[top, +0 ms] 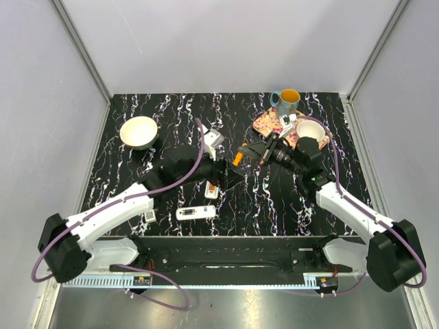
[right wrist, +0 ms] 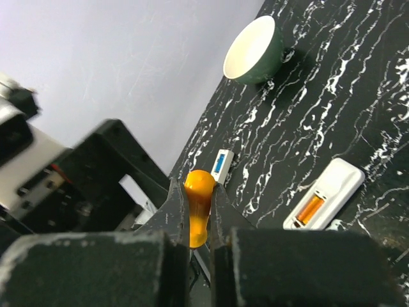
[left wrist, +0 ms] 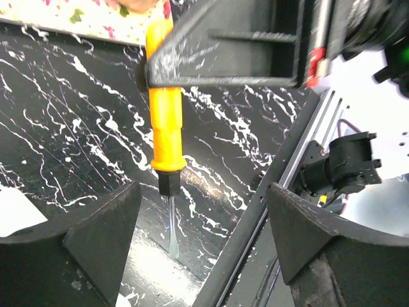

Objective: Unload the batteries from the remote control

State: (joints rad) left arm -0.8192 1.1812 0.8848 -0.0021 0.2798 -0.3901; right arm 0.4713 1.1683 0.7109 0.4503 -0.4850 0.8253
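My right gripper (right wrist: 199, 206) is shut on the orange handle of a screwdriver (right wrist: 199, 192); in the top view this gripper (top: 248, 152) holds it (top: 237, 158) over the middle of the table. The left wrist view shows the screwdriver (left wrist: 165, 115) hanging blade down between my open, empty left fingers (left wrist: 102, 236). My left gripper (top: 226, 177) hovers beside an open white remote (top: 212, 186) with orange batteries showing. The right wrist view shows an open white remote (right wrist: 323, 195) holding orange batteries (right wrist: 311, 208). A small white holder (right wrist: 220, 165) carries a blue battery.
A second white remote (top: 195, 212) and a small white piece (top: 149, 218) lie near the front. A bowl (top: 139, 131) stands at the far left. A floral plate (top: 271, 123), a mug (top: 287, 101) and a white cup (top: 310, 130) stand at the far right.
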